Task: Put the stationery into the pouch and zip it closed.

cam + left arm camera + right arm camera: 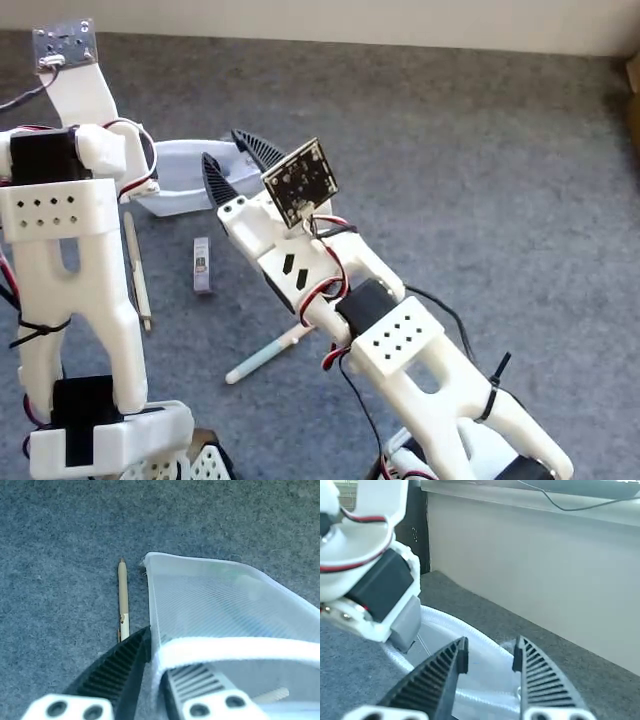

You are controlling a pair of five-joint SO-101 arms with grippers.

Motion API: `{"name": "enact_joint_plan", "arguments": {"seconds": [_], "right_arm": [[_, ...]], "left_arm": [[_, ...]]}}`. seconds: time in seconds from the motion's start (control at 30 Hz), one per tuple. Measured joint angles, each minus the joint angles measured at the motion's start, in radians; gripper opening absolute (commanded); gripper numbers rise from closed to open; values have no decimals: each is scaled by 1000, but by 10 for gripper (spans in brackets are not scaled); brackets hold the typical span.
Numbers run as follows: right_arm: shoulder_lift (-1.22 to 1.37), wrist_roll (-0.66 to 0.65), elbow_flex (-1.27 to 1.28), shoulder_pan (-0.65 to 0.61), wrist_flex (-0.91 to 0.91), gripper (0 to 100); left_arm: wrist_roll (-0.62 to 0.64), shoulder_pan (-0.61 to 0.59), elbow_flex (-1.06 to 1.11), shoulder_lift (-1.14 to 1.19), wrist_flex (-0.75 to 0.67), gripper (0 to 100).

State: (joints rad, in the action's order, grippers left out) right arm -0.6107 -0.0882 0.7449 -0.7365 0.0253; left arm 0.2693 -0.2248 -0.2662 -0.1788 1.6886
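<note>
The translucent white mesh pouch [185, 168] lies open on the grey carpet at the back left. My left gripper [157, 650] is shut on the pouch [215, 600] rim, one finger outside and one inside the mesh. My right gripper [220, 146] hovers open just above the pouch mouth [447, 622], with nothing between its fingers [440, 675]. A beige pen [137, 270] lies on the carpet beside the left arm and shows beside the pouch as the pen [123, 600]. A small grey stick-shaped case [202, 265] lies nearby. A pale green pen [265, 355] lies partly under the right arm.
The left arm [70, 230] stands tall at the left edge and its body [370, 580] is close beside the right gripper. A pale wall [545, 570] bounds the carpet at the back. Open carpet [500, 200] stretches to the right.
</note>
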Motion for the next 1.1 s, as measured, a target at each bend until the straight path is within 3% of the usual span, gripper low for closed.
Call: {"name": "enact_joint_plan", "arguments": {"seconds": [0.3,0.53,1.1], "right_arm": [[-17,0,0,0,29,118],[-150,0,0,0,229,118],[-405,163,0,0,809,119]], "left_arm": [[0,0,2,0,0,7],[0,0,2,0,0,7],[0,0,2,0,0,7]]}}
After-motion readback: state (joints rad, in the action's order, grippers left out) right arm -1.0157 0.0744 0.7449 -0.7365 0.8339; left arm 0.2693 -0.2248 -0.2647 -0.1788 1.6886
